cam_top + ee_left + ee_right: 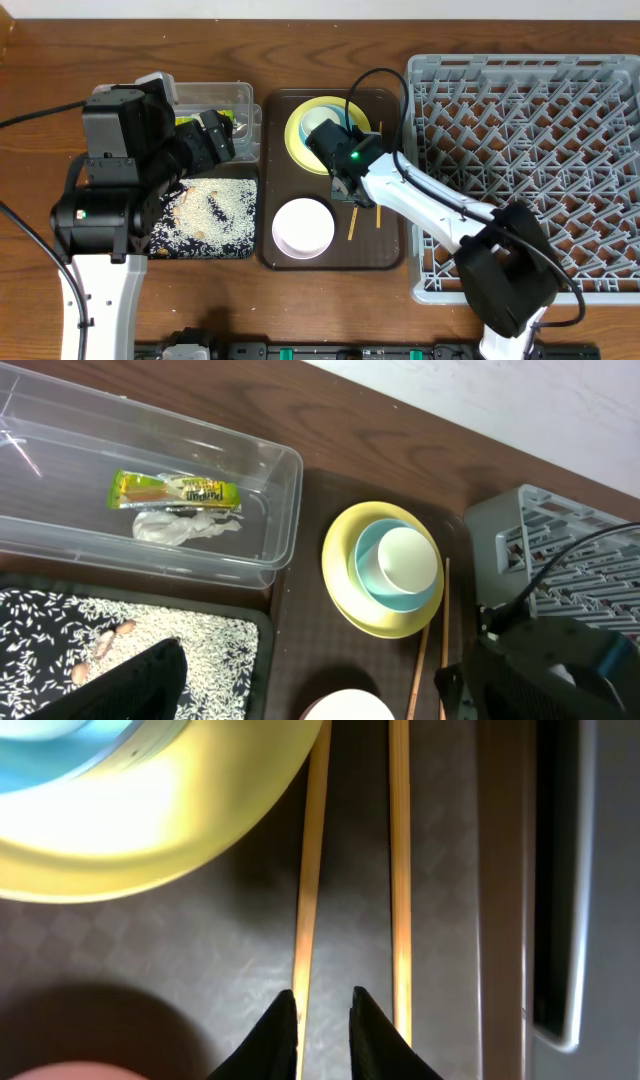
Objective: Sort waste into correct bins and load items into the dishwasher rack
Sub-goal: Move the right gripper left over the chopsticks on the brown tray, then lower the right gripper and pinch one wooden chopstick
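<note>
Hovering low over the dark brown serving tray (150,950), the right gripper (324,1012) held its jaws narrowly parted, with nothing evidently clamped between them. One wooden chopstick (312,870) ran up from the inner edge of one jaw towards the rim of the yellow plate (150,830). The second chopstick (400,870) lay just beside the other jaw, near the tray's rack-side edge.

A grip taken partway along the stick could have let it swing or slip free. Its far end seemed tucked at the plate's rim and might have snagged there on a lift. The neighbouring stick sat close enough to be knocked aside. So thin a stick might also have dropped through the lattice floor of the dishwasher rack (520,150).

The left gripper (212,138) waited with jaws wide and empty above the clear plastic tub (285,510), which held the snack wrapper (175,490) and the crumpled napkin (185,527). Rice (215,210) covered the black tray (200,256). The light blue bowl (368,565) and white cup (407,560) sat stacked on the plate.
</note>
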